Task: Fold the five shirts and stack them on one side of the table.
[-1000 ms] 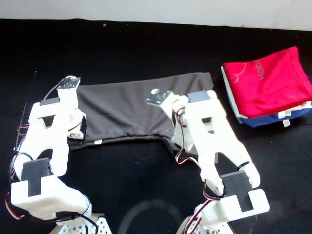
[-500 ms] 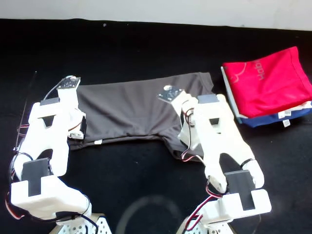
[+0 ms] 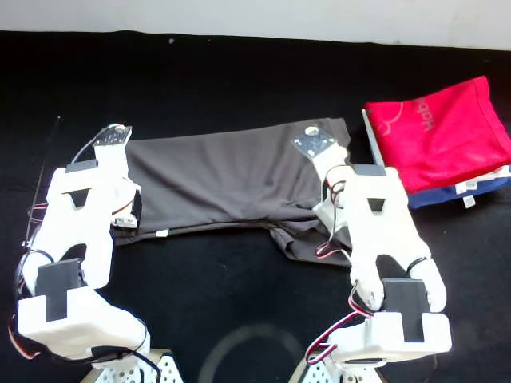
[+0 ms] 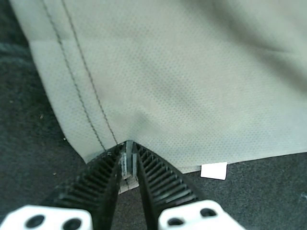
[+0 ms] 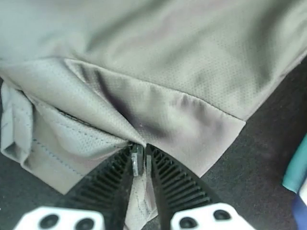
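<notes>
The grey shirt [image 3: 215, 179] lies spread in the middle of the black tabletop [image 3: 239, 80]. The left hand [image 4: 128, 160] pinches its hem corner and has not moved. The right hand [image 5: 139, 158], closed on a fold of the shirt, has shifted toward the stack of folded shirts [image 3: 439, 132], dragging cloth along.

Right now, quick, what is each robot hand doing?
Left hand: closed, holding the shirt by its edge.
Right hand: closed, holding the shirt too.

Shirt stack [image 3: 437, 140] just beside right arm [image 3: 375, 215]
</notes>
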### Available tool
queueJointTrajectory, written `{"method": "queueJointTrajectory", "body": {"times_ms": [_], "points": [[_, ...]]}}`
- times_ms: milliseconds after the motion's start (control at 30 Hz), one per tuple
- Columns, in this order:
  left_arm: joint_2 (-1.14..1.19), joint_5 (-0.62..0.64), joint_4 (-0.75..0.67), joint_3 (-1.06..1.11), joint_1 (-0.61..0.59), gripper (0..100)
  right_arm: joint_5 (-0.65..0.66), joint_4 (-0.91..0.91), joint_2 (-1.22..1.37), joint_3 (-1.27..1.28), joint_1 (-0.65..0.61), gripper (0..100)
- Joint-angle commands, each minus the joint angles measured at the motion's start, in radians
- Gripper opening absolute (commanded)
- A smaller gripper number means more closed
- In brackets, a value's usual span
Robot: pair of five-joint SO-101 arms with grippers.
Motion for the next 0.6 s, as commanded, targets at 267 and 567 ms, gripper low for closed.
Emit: {"method": "queueJointTrajectory", "body": {"times_ms": [267, 567], "points": [[-0.002, -0.011, -0.015, 0.005, -0.038, 1, -0.015, 0.262, -0.018, -0.114, -0.102, 1.3], [-0.002, -0.011, -0.017, 0.005, -0.038, 1, -0.077, 0.282, -0.157, -0.173, -0.122, 14.1]]}}
